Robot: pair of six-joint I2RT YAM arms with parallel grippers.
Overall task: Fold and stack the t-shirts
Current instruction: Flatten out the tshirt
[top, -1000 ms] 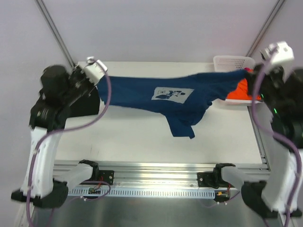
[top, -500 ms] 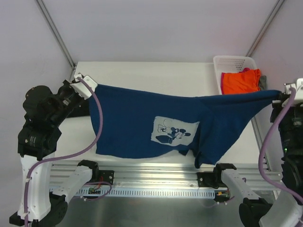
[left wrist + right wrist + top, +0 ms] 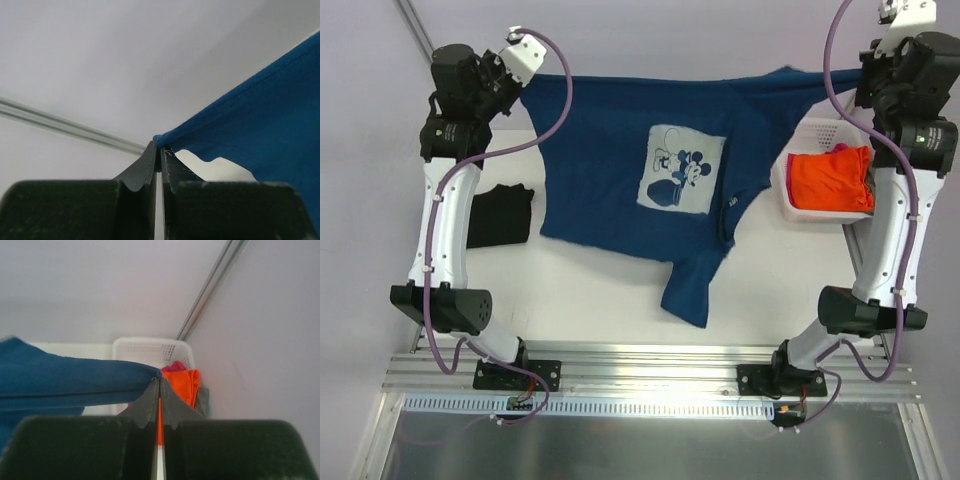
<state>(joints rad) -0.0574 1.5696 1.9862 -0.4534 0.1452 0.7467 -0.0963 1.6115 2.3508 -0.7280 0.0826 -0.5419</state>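
Observation:
The navy blue t-shirt [image 3: 620, 160] with a pale cartoon print hangs spread in the air over the table's far half, its lower end draping onto the table. My left gripper [image 3: 527, 84] is shut on its left corner, also seen in the left wrist view [image 3: 159, 148]. My right gripper [image 3: 860, 72] is shut on its right corner, seen in the right wrist view [image 3: 159, 379]. The blue cloth [image 3: 65, 382] stretches left from those jaws. A folded black t-shirt [image 3: 500, 216] lies at the table's left. An orange t-shirt [image 3: 830, 180] with pink and grey cloth lies in the basket.
The white plastic basket [image 3: 817, 132] stands at the table's far right, under my right arm; it also shows in the right wrist view [image 3: 150, 351]. Metal frame poles rise at both back corners. An aluminium rail runs along the near edge.
Both arms have swung toward the back, carrying the navy shirt over the far half. The print now faces up near the middle.

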